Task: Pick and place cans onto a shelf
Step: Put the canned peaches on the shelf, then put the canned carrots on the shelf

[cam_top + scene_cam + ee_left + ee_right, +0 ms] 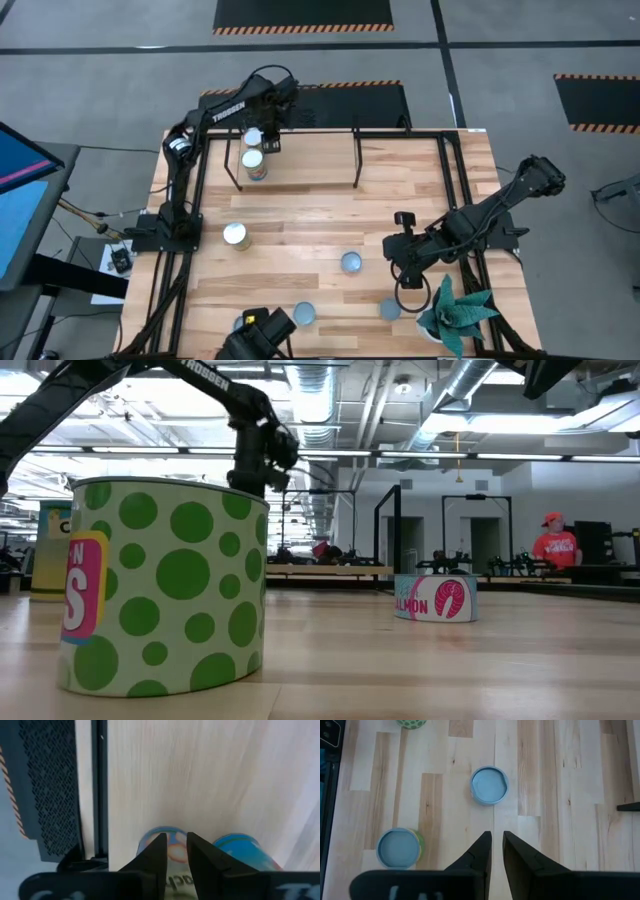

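Observation:
The shelf [300,160], a low light-wood board on black legs, stands at the table's far side. Two cans stand on its left part: one [252,137] farther back and one [255,165] nearer. My left gripper [270,142] points down just right of the back can [167,845], its fingers a narrow gap apart with nothing between them. The neighbouring can [240,847] stands just beside it. My right gripper [496,837] hangs still over the table's right half, fingers equally close, above bare wood. Several more cans [351,262] [235,235] [305,314] stand upright on the table. My left gripper's fingertips [160,842] stand in front of the back can's blue-rimmed side, coming from above. I cannot tell whether they touch it. The can stands upright on the shelf board.
A green spiky plant [458,312] stands at the near right corner, close to my right arm. A green-dotted can [160,585] fills the low view's left; a flat salmon tin [435,598] sits farther off. Black frame rails run along the table's sides. A person in red [553,545] stands in the room behind.

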`<state>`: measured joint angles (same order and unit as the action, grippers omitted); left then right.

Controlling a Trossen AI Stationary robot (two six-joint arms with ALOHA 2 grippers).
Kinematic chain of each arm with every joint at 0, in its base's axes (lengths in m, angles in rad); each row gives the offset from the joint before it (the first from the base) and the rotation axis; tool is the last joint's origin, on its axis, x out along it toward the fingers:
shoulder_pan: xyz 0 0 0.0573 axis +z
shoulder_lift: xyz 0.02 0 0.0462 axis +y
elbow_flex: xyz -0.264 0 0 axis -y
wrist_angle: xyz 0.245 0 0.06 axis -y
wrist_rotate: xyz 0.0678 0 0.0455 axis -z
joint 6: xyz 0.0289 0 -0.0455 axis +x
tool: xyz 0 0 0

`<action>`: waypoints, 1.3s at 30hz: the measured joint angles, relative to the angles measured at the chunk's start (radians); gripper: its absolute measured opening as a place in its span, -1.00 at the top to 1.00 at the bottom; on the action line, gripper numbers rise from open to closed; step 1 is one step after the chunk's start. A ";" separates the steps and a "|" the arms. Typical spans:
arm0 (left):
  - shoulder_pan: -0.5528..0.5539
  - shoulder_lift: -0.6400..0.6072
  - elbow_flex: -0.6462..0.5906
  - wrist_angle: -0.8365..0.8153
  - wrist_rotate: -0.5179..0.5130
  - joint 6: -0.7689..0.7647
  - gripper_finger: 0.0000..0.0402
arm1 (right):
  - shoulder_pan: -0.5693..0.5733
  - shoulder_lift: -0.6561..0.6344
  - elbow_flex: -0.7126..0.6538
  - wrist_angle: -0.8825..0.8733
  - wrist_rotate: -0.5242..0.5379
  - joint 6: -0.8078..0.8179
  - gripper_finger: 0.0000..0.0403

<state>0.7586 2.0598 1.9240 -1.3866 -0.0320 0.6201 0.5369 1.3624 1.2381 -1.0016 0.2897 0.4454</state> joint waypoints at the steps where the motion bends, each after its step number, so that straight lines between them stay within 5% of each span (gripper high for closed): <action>1: -0.008 0.000 0.034 -0.028 0.010 -0.005 0.70 | 0.000 0.000 0.000 0.000 0.000 0.000 0.65; 7: -0.099 -0.037 0.246 -0.164 0.238 -0.107 0.70 | 0.000 0.000 0.000 0.000 0.000 0.004 0.65; 16: -0.237 -0.286 0.071 -0.181 0.467 -0.146 0.70 | 0.007 0.000 0.000 -0.012 0.000 0.082 0.65; 22: -0.335 -0.530 -0.319 -0.147 0.443 -0.266 0.70 | 0.007 0.000 0.000 -0.007 0.002 0.081 0.65; 29: -0.459 -0.848 -0.788 0.114 0.356 -0.586 0.70 | 0.006 0.000 0.000 -0.002 0.003 0.080 0.65; 39: -0.733 -1.175 -1.078 0.140 0.096 -1.141 0.70 | 0.006 0.000 0.000 0.003 0.005 0.078 0.65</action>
<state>0.0255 0.8849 0.8458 -1.2462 0.0637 -0.5206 0.5425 1.3624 1.2381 -0.9988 0.2945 0.5236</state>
